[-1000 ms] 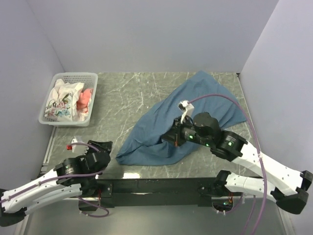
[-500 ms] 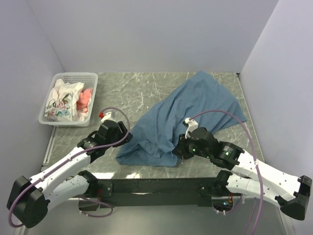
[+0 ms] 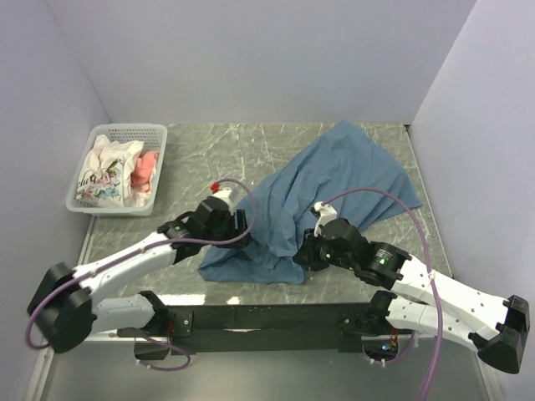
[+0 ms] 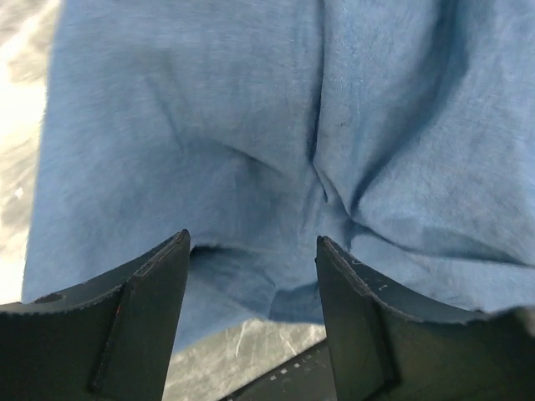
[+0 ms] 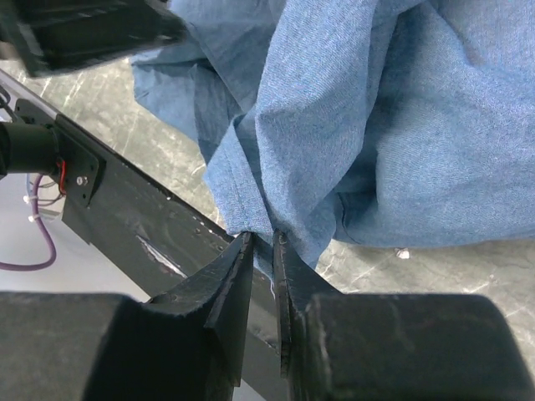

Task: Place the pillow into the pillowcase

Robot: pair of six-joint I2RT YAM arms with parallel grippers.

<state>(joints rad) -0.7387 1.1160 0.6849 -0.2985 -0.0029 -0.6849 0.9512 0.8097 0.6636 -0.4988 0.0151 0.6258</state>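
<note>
The dusty-blue pillowcase lies rumpled on the grey marbled tabletop. It runs on a slant from a wide end at the far right down to a bunched, folded end near the front middle. That near end sits between the two arms.

The left arm reaches in from the left, and the left jaws are over the near-left part of the cloth. In the left wrist view the two dark fingers stand wide apart with nothing between them, and creased blue cloth fills the view beyond them. I cannot tell whether the fingertips touch the cloth.

The right arm comes in from the right, and the right jaws are at the near-right edge of the bunched end. In the right wrist view the fingers are closed almost together, pinching a gathered fold at the hem of the cloth. The pinched edge is lifted well above the tabletop, near the black rail along the front.

A white plastic basket stands at the far left, well apart from the pillowcase. It holds a white printed cloth and some pink fabric.
</note>
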